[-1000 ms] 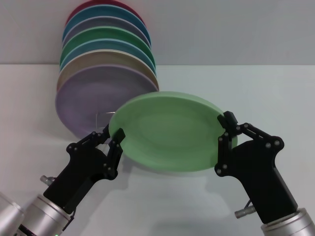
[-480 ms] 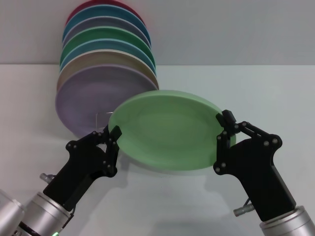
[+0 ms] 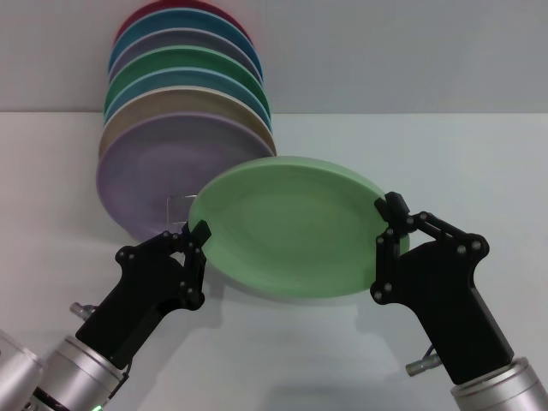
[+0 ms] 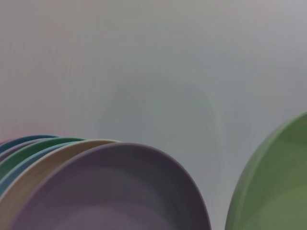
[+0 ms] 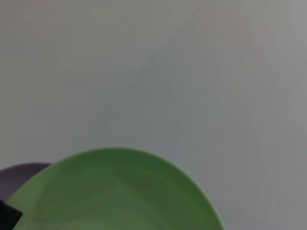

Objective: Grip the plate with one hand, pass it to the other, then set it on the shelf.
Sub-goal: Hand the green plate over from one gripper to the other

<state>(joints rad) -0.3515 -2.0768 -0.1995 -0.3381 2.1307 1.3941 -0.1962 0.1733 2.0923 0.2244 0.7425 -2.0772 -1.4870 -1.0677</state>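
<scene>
**Mint plate held above the tabletop between my two arms**

Above the near middle of the white tabletop, the plate hangs tilted, its pale mint face turned toward my head camera and its far edge raised. My right end effector is closed on the plate's right rim, one finger over the front of the rim and the rest of the black linkage sloping down to the near right. My left end effector sits at the plate's left rim, its fingertips touching or all but touching the edge. I cannot tell from here whether it is clamped on the rim or only resting against it.

Behind the plate, to the far left, a row of plates stands on edge, overlapping one another. The nearest is a lilac plate, and the mint plate's left part overlaps its lower right in the head view. Just between them a thin bit of silver wire shelf shows, mostly hidden.

In my left wrist view the lilac plate fills the near side with the coloured rims fanned behind it, and the mint plate's edge stands apart from it. My right wrist view shows the mint plate's face against the bare wall.
</scene>
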